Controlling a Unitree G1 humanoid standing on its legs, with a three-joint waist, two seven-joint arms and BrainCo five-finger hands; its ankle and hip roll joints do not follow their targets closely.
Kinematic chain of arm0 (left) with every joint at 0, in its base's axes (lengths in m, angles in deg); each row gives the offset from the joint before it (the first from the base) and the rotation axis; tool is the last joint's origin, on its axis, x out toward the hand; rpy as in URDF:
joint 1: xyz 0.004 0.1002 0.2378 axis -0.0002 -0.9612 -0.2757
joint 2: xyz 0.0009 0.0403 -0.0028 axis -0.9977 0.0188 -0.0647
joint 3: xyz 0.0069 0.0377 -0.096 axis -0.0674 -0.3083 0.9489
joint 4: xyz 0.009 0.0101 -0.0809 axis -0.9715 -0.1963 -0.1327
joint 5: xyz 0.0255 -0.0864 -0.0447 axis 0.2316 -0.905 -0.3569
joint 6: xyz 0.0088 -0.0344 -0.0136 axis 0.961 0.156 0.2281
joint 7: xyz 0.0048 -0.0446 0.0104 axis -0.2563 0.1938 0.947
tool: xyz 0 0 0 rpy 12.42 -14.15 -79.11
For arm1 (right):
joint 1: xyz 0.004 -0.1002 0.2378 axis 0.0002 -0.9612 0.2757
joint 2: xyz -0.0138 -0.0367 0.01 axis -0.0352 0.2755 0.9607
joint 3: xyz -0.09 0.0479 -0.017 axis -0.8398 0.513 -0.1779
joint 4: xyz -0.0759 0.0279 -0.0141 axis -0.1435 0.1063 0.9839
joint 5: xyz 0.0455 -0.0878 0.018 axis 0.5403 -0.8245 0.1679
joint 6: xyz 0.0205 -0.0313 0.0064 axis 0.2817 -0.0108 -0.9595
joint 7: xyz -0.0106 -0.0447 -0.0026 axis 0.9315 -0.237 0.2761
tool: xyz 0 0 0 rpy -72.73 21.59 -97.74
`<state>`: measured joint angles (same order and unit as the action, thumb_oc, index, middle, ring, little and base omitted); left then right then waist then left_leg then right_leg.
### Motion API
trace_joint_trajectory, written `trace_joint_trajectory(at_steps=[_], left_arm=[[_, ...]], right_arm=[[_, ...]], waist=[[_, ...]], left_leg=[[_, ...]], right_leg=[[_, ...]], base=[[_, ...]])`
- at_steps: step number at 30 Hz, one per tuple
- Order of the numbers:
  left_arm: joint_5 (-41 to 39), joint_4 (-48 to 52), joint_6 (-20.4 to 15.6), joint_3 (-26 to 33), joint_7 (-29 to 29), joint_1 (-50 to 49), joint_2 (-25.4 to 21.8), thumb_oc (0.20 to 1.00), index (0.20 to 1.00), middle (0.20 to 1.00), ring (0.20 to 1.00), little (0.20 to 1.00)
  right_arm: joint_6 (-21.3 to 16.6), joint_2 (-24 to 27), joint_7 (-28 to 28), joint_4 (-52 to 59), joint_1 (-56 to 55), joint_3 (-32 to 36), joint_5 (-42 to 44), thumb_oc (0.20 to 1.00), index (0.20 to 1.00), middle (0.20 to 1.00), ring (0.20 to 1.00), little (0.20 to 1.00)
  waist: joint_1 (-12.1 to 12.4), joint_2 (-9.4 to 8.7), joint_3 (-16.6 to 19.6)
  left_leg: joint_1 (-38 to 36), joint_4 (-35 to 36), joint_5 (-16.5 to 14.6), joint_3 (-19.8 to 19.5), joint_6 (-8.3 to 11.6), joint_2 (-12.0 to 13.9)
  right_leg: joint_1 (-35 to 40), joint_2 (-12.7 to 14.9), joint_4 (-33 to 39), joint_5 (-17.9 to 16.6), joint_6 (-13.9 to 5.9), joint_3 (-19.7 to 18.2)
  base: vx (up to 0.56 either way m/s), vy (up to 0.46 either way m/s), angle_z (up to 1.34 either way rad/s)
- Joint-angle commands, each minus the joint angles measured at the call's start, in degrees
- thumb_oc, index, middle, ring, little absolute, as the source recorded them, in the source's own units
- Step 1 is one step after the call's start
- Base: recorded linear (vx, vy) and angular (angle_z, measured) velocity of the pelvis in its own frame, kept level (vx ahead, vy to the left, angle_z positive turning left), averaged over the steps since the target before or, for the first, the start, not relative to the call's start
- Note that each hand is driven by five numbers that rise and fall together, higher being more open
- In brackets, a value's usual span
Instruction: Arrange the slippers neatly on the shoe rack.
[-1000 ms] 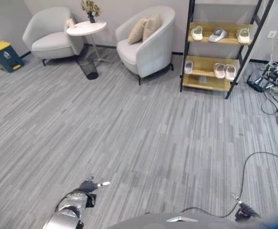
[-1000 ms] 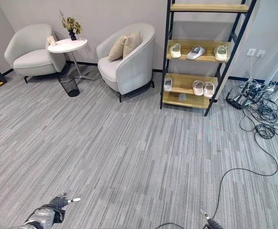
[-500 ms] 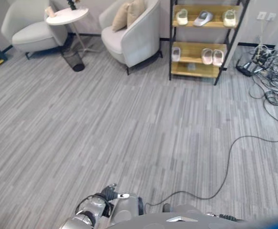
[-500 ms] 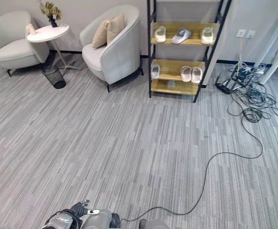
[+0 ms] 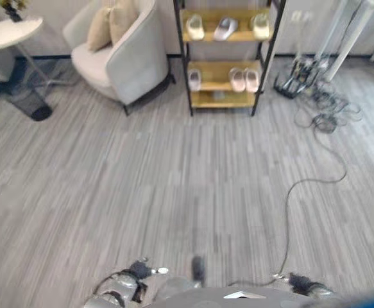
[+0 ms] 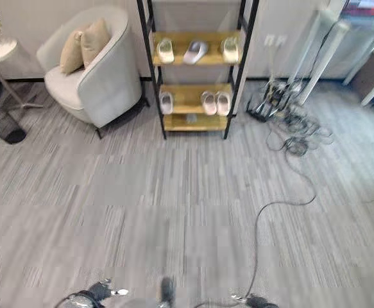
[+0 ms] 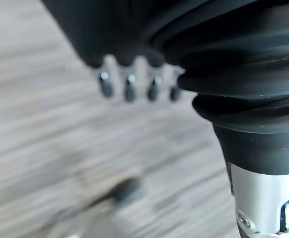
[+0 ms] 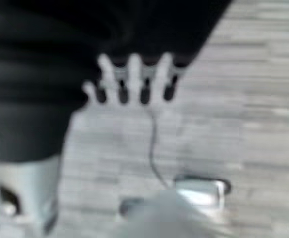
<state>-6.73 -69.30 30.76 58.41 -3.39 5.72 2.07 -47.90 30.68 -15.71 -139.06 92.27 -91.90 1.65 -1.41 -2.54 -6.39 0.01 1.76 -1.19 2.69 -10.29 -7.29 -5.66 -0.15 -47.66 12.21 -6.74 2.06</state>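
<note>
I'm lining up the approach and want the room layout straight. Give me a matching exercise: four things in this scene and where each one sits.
Things:
1. grey slipper
2. pair of pink slippers
3. cushions
4. tangle of cables

Places:
A. on the light armchair
B. on the floor, right of the shoe rack
C. upper wooden shelf, between two pale slippers
D. lower wooden shelf, right part

Pairs: 1-C, 2-D, 3-A, 4-B
</note>
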Motion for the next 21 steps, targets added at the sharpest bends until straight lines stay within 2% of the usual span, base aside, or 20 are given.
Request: trace_joint_trajectory(at_steps=[1, 2, 4, 5, 6, 11, 13, 16, 17, 18, 19, 20, 21], left_arm=[[1.55, 0.59, -0.92, 1.37, 1.44, 0.79, -0.02, 1.0, 1.0, 1.0, 1.0, 1.0], [1.34, 0.97, -0.91, 1.28, 1.66, 0.99, -0.06, 1.0, 1.0, 1.0, 1.0, 1.0], [1.29, 1.27, -1.05, 1.48, 1.94, 0.92, 0.09, 1.0, 1.0, 1.0, 1.0, 1.0], [1.53, 0.8, -0.95, 1.29, 1.78, 1.11, 0.49, 1.0, 1.0, 1.0, 1.0, 1.0], [1.93, 0.7, -0.98, 1.07, 1.7, 1.03, 0.67, 1.0, 1.0, 1.0, 1.0, 1.0], [4.06, -0.59, -1.23, 0.33, 1.31, 0.22, 1.85, 1.0, 1.0, 1.0, 1.0, 1.0], [3.92, -1.34, -1.47, 1.1, 1.26, -1.17, 2.51, 1.0, 1.0, 1.0, 1.0, 1.0], [4.02, -2.37, -1.41, 1.96, 1.15, -2.4, 2.72, 1.0, 1.0, 1.0, 1.0, 1.0], [3.73, -2.65, -1.36, 2.38, 1.18, -3.17, 2.93, 1.0, 1.0, 1.0, 1.0, 1.0], [1.79, -2.26, -1.37, 3.47, 1.31, -3.35, 2.95, 1.0, 1.0, 1.0, 1.0, 1.0], [0.19, -0.82, -1.58, 3.55, 1.86, -2.24, 2.58, 1.0, 1.0, 1.0, 1.0, 1.0], [-0.73, 0.75, -1.83, 3.28, 2.6, -1.55, 2.35, 1.0, 1.0, 1.0, 1.0, 1.0], [-1.0, 0.65, -1.83, 3.19, 2.76, -1.35, 2.92, 1.0, 1.0, 1.0, 1.0, 1.0]], right_arm=[[-0.86, 1.66, -0.79, 0.12, 1.44, 2.47, -1.21, 1.0, 1.0, 1.0, 1.0, 1.0], [-0.98, 1.68, -1.05, 0.1, 1.32, 2.84, -1.06, 1.0, 1.0, 1.0, 1.0, 1.0], [-1.02, 1.64, -1.13, -0.32, 0.45, 2.95, -1.56, 1.0, 1.0, 1.0, 1.0, 1.0], [-0.84, 1.67, -1.17, -0.79, -0.34, 3.05, -2.43, 1.0, 1.0, 1.0, 1.0, 1.0], [-0.76, 1.66, -1.06, -0.85, -0.63, 2.97, -2.76, 1.0, 1.0, 1.0, 1.0, 1.0], [-0.3, 2.07, -0.94, -2.22, -2.67, 4.54, -2.73, 1.0, 1.0, 1.0, 1.0, 1.0], [-0.1, 1.9, -0.76, -3.39, -4.26, 5.15, -2.62, 1.0, 1.0, 1.0, 1.0, 1.0], [0.09, 2.07, -0.62, -4.39, -5.34, 5.02, -2.9, 1.0, 1.0, 1.0, 1.0, 1.0], [0.17, 2.35, -0.51, -5.35, -5.95, 4.77, -3.18, 1.0, 1.0, 1.0, 1.0, 1.0], [0.06, 3.37, -0.66, -6.07, -5.25, 5.09, -2.22, 1.0, 1.0, 1.0, 1.0, 1.0], [-0.71, 4.36, -1.21, -5.64, -3.3, 5.76, 1.19, 1.0, 1.0, 1.0, 1.0, 1.0], [-1.04, 4.45, -1.91, -3.89, -2.51, 4.88, 2.35, 1.0, 1.0, 1.0, 1.0, 1.0], [-1.27, 4.43, -2.53, -3.68, -2.31, 4.64, 2.31, 1.0, 1.0, 1.0, 1.0, 1.0]], waist=[[0.65, 2.6, -1.83], [0.27, 3.33, -1.9], [-0.45, 3.9, -1.87], [-0.97, 4.26, -1.6], [-1.55, 4.26, -1.91], [-3.71, 3.86, -2.37], [-4.73, 3.22, -2.3], [-5.19, 2.98, -1.61], [-4.85, 2.96, -1.08], [-4.03, 3.05, -0.58], [-2.93, 1.55, -1.82], [-0.71, -0.77, -2.86], [0.41, -1.41, -2.87]], left_leg=[[3.35, -8.04, -3.39, -1.62, 6.9, 4.09], [1.64, -7.54, -4.33, -1.52, 6.59, 4.27], [-0.72, -7.13, -5.68, -1.39, 6.44, 3.98], [-2.91, -6.49, -7.39, -1.36, 6.95, 3.96], [-3.54, -6.68, -7.97, -1.54, 7.16, 4.0], [-8.24, -6.47, -10.86, -1.97, 9.11, 4.0], [-10.96, -6.86, -11.79, -2.94, 10.11, 4.1], [-12.89, -7.88, -11.85, -4.25, 11.25, 4.87], [-13.01, -10.4, -10.51, -5.8, 12.47, 5.83], [-9.7, -18.89, -4.4, -7.11, 15.24, 7.94], [-1.96, -33.52, 4.38, -6.58, 16.65, 9.38], [3.58, -40.03, 3.16, -3.52, 14.49, 10.56], [6.47, -35.99, 0.31, -2.16, 13.55, 10.8]], right_leg=[[3.11, 9.3, 15.46, -21.57, -1.95, -4.22], [0.99, 9.58, 13.11, -21.29, -1.36, -3.09], [-1.33, 10.93, 13.64, -19.04, -0.9, -0.23], [-3.74, 12.37, 20.01, -15.2, -0.22, 4.01], [-3.76, 12.76, 22.29, -14.44, -0.44, 4.82], [-5.22, 13.16, 38.84, -16.18, -2.6, 7.23], [-6.14, 11.31, 44.36, -17.98, -3.57, 6.67], [-5.62, 8.87, 45.25, -18.15, -2.92, 4.32], [-4.78, 7.39, 43.65, -17.79, -1.51, 2.31], [-1.82, 5.05, 43.59, -14.96, 1.36, 2.12], [0.9, 4.85, 43.12, -12.99, 3.78, 2.76], [4.81, 4.07, 43.18, -10.55, 5.65, 3.07], [7.24, 3.76, 44.07, -9.38, 5.58, 3.38]], base=[[0.27, 0.184, 0.25], [0.25, 0.151, 0.3], [0.42, 0.169, 0.2], [0.46, 0.082, 0.12], [0.45, 0.025, 0.04], [0.34, -0.08, 0.17], [0.46, -0.188, 0.12], [0.4, -0.255, -0.12], [0.52, -0.527, 0.64], [0.47, -0.621, 1.36], [0.44, -0.685, 1.4], [0.4, -0.463, 1.01], [0.51, -0.269, 0.06]])
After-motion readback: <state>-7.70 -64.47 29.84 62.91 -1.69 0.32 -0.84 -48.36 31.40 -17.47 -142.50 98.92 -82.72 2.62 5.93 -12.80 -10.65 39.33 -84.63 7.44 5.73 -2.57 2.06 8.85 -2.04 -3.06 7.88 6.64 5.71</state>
